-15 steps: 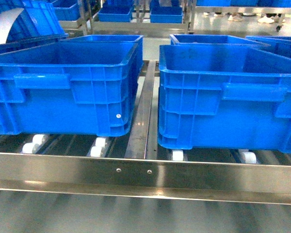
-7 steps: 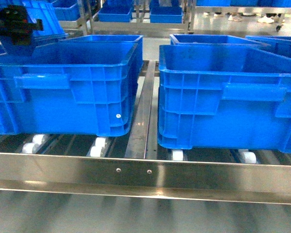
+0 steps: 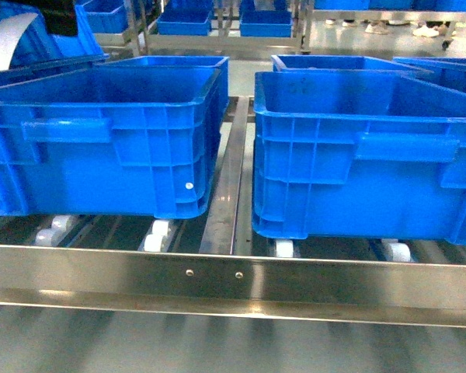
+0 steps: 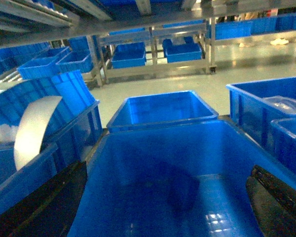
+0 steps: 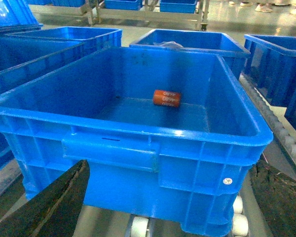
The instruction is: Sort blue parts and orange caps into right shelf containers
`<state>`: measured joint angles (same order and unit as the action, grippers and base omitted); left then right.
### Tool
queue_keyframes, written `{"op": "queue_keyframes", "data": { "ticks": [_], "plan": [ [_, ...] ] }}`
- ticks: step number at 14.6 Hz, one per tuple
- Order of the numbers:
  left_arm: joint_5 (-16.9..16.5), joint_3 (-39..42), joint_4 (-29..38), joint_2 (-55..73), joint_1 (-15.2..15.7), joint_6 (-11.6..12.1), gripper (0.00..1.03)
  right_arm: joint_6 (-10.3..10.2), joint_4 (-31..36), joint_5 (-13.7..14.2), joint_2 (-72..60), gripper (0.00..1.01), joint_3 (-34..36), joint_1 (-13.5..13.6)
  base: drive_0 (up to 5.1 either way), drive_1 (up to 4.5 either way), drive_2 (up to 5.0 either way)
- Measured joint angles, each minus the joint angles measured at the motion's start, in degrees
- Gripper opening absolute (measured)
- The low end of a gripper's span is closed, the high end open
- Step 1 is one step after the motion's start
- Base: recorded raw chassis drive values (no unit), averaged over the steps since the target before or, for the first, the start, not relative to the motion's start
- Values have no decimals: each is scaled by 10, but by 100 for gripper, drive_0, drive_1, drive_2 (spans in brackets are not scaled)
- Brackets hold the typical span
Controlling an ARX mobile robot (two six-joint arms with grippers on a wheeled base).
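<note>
One orange cap (image 5: 166, 98) lies on its side on the floor of the right container (image 5: 138, 148), near its far wall. My right gripper (image 5: 170, 168) is open and empty, in front of that crate's near wall, low by the rollers. My left gripper (image 4: 167, 170) is open and empty above the left container (image 4: 158, 187), whose floor shows only a shadow. In the head view both containers (image 3: 101, 140) (image 3: 357, 155) stand side by side on the steel shelf (image 3: 217, 280). A dark bit of the left arm (image 3: 62, 15) shows at the top left. No blue parts are in view.
A steel divider rail (image 3: 229, 171) runs between the two crates, with white rollers (image 3: 157, 233) under them. More blue crates (image 4: 160, 111) stand behind. The crate to the left holds a curved white strip (image 4: 34, 128). Further racks with crates (image 3: 185, 19) stand across the aisle.
Half a second ago my left gripper showed at the head view's top left above the left crate. It has since moved up and right, so only a dark bit remains. The crates have not moved.
</note>
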<state>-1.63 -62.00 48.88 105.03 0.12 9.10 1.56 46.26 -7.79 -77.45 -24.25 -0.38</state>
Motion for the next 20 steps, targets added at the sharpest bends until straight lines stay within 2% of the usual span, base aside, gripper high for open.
{"op": "queue_keyframes", "data": {
  "ticks": [1,2,3,4,6,8,10,12,13,15,20],
  "plan": [
    [15,70,15,-46,0,-7,96,-3,51,28,-4,93,9,1,0,0,0],
    [16,118,34,-55,0,-41,83,-6,98,67,9,80,35,1,0,0,0],
    [17,194,46,-70,1,-64,69,-7,99,77,39,67,68,1,0,0,0],
    [17,263,70,-111,1,-77,53,-7,90,77,73,49,102,1,0,0,0],
    [17,326,101,-190,0,-86,29,-7,76,77,125,26,136,1,0,0,0],
    [17,401,101,-231,0,-87,4,-7,54,77,173,2,163,1,0,0,0],
    [17,459,99,-296,0,-89,2,-9,68,77,201,2,200,1,0,0,0],
    [17,506,81,-358,0,-89,2,-10,8,77,275,2,224,1,0,0,0],
    [17,536,111,-375,0,-89,2,-10,-26,78,318,2,226,1,0,0,0],
    [17,575,70,-423,0,-89,2,-10,-85,78,381,2,235,1,0,0,0],
    [17,605,-47,-583,0,-89,2,-11,-197,78,506,2,235,1,0,0,0]
  ]
}}
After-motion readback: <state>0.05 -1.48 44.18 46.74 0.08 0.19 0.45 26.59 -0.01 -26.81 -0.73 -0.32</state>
